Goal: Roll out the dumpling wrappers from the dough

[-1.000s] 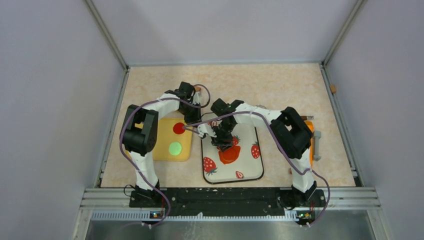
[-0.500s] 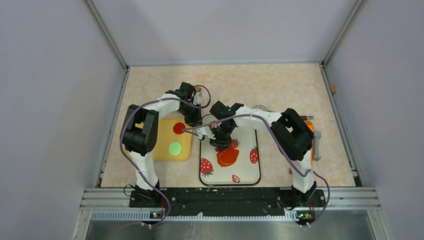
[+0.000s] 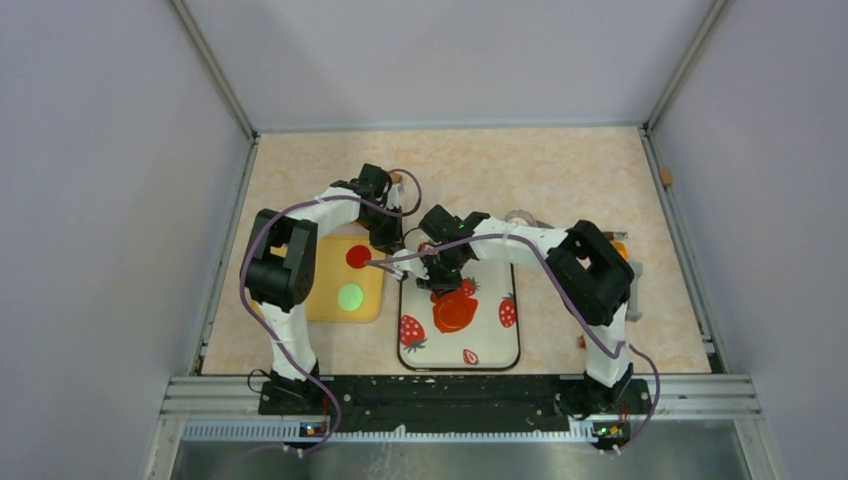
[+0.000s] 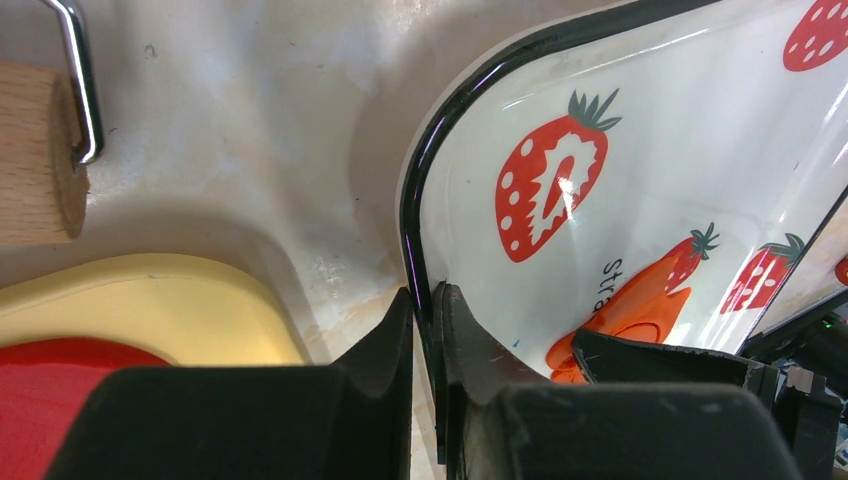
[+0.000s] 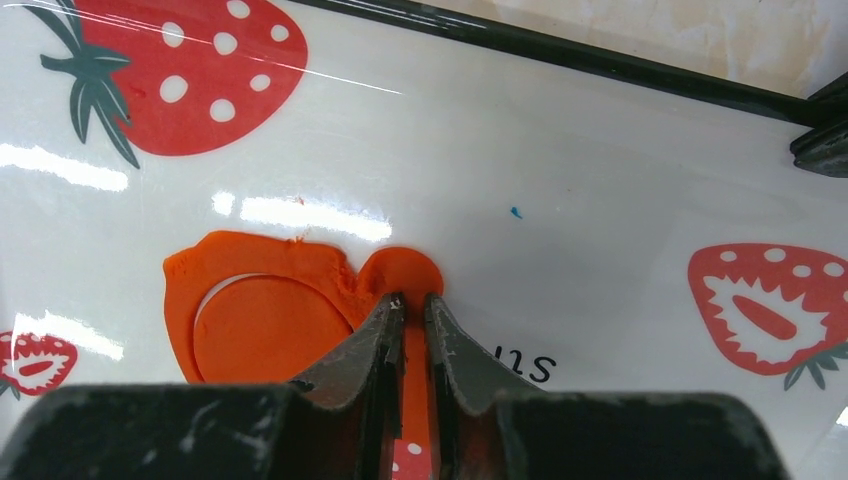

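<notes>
Dough at my right jaws: the orange-red dough (image 5: 300,258) lies flat on the tray. My right jaws are all but together on a small lobe at its edge, and a strip of orange shows between the tips. I read this as a pinch on the scrap, taken at the margin so the round part is not marked.
Cut disc: a circular outline is pressed into the blob just beside my grip. The cut disc (image 5: 255,335) sits inside it, with ragged dough around it.
Left jaws: clamped on the black rim of the tray (image 4: 412,210), one side inside the rim and one outside. Purpose, as I judge it: to anchor the tray so it does not slide when my right side pulls.
Tray: glossy, printed with strawberries, lying on the table (image 3: 560,165) between my two arms.
Finished wrappers: the red wrapper (image 3: 357,257) and the green wrapper (image 3: 350,296) lie apart on the yellow board (image 3: 320,305), just left of the tray and away from the working dough.
Rolling pin: the rolling pin (image 4: 35,150), a wooden end with a wire handle, rests on the table beyond the board. Neither of my jaws is on it.
Step in hand: probably stripping the scrap from around the cut disc.
Risk: soft clay may stretch, tear, or drag the disc out of round, so a slow, low peel is advised.
</notes>
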Robot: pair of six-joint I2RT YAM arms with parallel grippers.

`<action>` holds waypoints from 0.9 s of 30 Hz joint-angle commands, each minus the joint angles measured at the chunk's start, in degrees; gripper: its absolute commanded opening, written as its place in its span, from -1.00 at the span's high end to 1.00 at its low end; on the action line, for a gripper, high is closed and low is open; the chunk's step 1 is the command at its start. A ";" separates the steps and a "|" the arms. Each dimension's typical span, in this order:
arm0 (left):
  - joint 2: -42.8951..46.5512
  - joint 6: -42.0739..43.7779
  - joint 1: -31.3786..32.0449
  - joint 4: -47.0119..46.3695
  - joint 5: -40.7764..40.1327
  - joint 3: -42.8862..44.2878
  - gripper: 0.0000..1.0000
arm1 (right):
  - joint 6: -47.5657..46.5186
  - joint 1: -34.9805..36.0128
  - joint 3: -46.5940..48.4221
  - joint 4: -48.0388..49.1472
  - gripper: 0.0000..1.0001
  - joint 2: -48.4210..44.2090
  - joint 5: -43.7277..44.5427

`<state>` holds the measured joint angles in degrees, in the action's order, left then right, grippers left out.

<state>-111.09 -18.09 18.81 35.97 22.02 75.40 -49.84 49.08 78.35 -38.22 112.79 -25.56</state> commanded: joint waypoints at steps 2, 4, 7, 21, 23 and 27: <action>-0.63 0.24 -0.26 -0.94 -0.93 1.32 1.00 | 0.32 0.79 -0.78 -1.63 0.77 -4.78 -1.50; -1.08 0.24 -0.26 -0.82 -1.17 1.82 1.00 | 0.64 1.03 -1.27 -2.02 0.78 -5.82 -1.89; -1.57 0.24 -0.27 -0.55 -1.54 2.60 1.00 | 2.25 1.51 -2.32 -0.78 0.82 -7.29 -1.30; -1.60 0.63 -0.28 -0.45 -1.37 2.85 1.00 | 3.84 2.17 -2.54 -2.24 0.83 -10.66 -1.45; -1.54 0.84 -0.27 -0.46 -1.59 2.88 1.00 | 3.34 2.12 -2.50 -3.13 0.83 -11.41 -1.88; -1.42 1.21 -0.26 -0.37 -1.20 3.01 1.00 | 4.60 1.90 -4.65 -1.13 0.69 -13.96 -2.28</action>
<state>-112.14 -18.24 18.81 36.25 22.13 76.73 -46.26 50.52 75.55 -40.49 104.01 -25.89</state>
